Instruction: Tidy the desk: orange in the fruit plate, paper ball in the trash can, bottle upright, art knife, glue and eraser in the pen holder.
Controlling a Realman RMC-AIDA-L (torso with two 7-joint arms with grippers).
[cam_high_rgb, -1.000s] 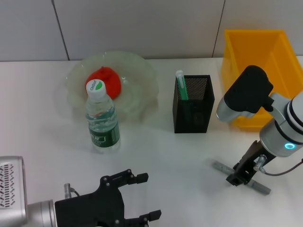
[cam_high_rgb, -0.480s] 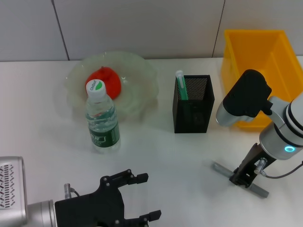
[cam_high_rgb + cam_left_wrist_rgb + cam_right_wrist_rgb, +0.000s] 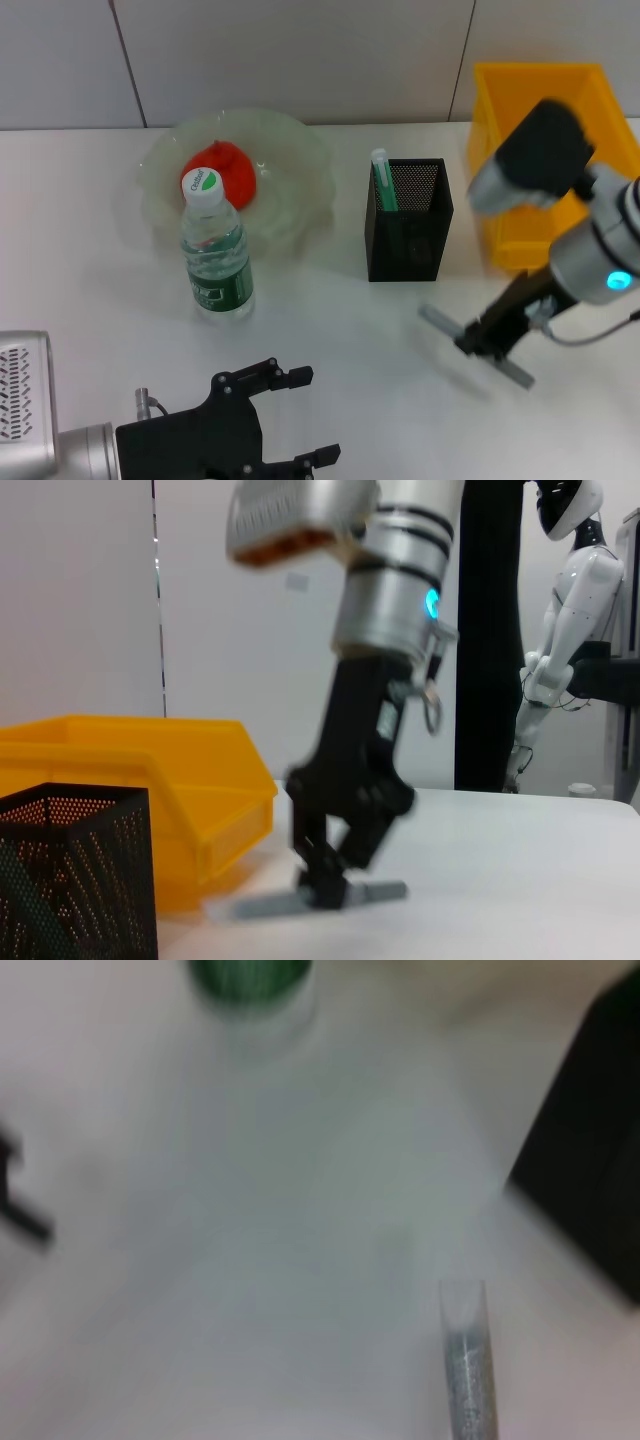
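My right gripper (image 3: 480, 346) is shut on the grey art knife (image 3: 440, 325), holding it low over the table in front of the black mesh pen holder (image 3: 408, 222). In the left wrist view the same gripper (image 3: 328, 885) grips the knife (image 3: 258, 904) near its middle. A green glue stick (image 3: 382, 180) stands in the holder. The orange (image 3: 228, 168) lies in the pale fruit plate (image 3: 295, 165). In front of the plate the bottle (image 3: 215, 258) stands upright. My left gripper (image 3: 312, 416) rests open at the near edge. The paper ball and eraser are out of view.
A yellow bin (image 3: 548, 120) stands at the back right, just behind my right arm. The right wrist view shows the knife tip (image 3: 467, 1360), the bottle's base (image 3: 250, 980) and a corner of the pen holder (image 3: 600, 1160).
My right gripper has carried the art knife left and toward the pen holder, off its earlier spot at the front right. The left arm has not moved.
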